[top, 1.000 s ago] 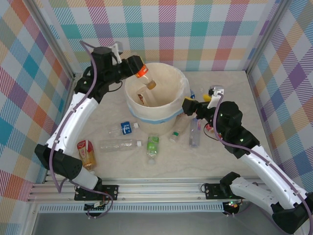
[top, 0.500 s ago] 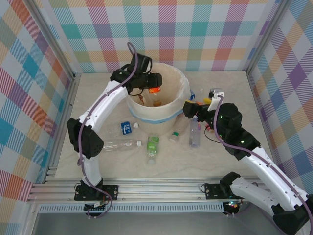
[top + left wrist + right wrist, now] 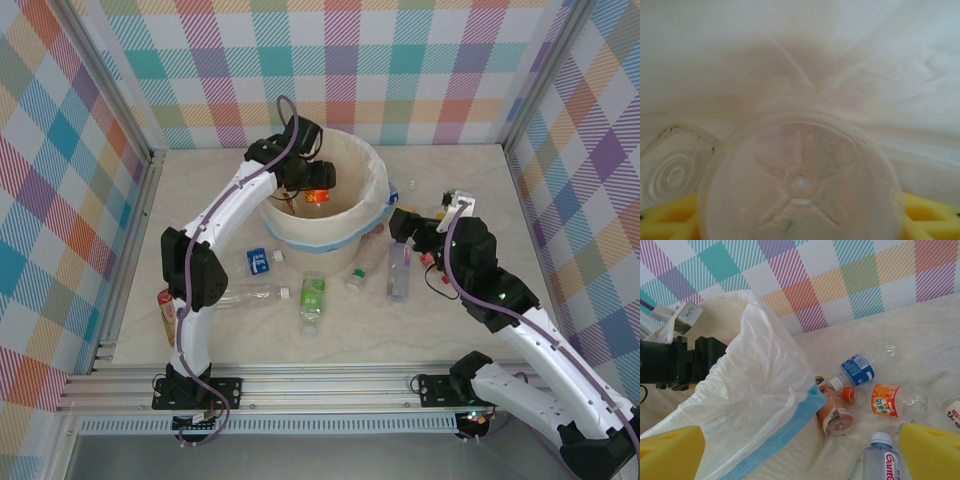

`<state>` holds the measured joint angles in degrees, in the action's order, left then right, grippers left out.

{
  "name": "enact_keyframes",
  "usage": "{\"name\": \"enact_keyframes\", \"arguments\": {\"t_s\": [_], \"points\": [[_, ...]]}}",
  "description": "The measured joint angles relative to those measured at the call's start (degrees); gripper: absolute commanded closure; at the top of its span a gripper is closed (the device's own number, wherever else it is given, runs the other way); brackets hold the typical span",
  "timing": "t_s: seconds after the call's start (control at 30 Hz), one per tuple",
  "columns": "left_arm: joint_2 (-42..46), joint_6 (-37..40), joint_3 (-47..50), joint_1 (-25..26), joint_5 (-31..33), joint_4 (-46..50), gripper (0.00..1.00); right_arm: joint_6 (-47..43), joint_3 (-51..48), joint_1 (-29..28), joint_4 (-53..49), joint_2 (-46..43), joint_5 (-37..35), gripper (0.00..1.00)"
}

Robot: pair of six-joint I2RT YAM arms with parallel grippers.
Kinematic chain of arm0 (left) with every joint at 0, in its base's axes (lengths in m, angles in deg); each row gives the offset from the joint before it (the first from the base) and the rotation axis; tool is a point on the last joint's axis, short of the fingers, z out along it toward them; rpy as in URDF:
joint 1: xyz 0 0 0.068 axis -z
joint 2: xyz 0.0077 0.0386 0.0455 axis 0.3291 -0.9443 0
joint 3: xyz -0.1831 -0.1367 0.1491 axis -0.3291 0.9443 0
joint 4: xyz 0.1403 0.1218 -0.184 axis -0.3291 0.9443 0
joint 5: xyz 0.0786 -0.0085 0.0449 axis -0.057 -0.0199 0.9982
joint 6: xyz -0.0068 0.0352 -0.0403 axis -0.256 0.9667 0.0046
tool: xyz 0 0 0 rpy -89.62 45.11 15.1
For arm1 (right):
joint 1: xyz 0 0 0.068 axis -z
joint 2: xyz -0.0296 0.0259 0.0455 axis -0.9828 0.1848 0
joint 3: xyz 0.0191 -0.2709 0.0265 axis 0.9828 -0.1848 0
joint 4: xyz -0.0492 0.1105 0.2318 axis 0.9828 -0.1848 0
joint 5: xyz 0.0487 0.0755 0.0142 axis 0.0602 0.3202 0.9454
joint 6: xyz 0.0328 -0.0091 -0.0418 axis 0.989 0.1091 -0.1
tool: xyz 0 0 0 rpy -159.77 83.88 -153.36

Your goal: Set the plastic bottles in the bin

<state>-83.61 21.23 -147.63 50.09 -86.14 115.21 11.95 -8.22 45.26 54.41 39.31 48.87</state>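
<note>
L gripper [image 3: 317, 190] letting go of small clear orange-label plastic bottle [image 3: 800, 192], inside big round cream-white lined bin [image 3: 372, 175]. R gripper [image 3: 400, 225] beside bin, fingers spread, nothing held. Another clear bottle [image 3: 670, 175] already in; green-label bottle [image 3: 313, 298] + several more outside bin, to do.

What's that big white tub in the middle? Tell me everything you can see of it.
The bin is a big round cream-white bucket, upright on the table, open-topped. A thin wrinkled plastic liner drapes over its rim, and a light-blue band circles the outside. The left gripper reaches inside letting go of a clear bottle; a brown bottle lies at its base.
</note>
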Motion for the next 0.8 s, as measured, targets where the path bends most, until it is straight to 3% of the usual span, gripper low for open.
{"name": "enact_keyframes", "arguments": {"t_s": [0.43,0.63,0.8], "points": [[8.17,-2.75,-0.02,0.22,-10.82,-0.92,0.0,4.5,-4.17,2.62,-7.48,-2.03,-0.72,0.0],[12.9,-3.13,0.42,0.24,-16.48,-3.37,0.0,7.87,-8.0,2.62,-9.92,-0.9,-0.76,0.0],[19.02,-3.34,5.05,0.22,-17.42,-6.4,0.0,9.75,-10.78,2.62,-10.99,0.17,-0.74,0.0]]}}
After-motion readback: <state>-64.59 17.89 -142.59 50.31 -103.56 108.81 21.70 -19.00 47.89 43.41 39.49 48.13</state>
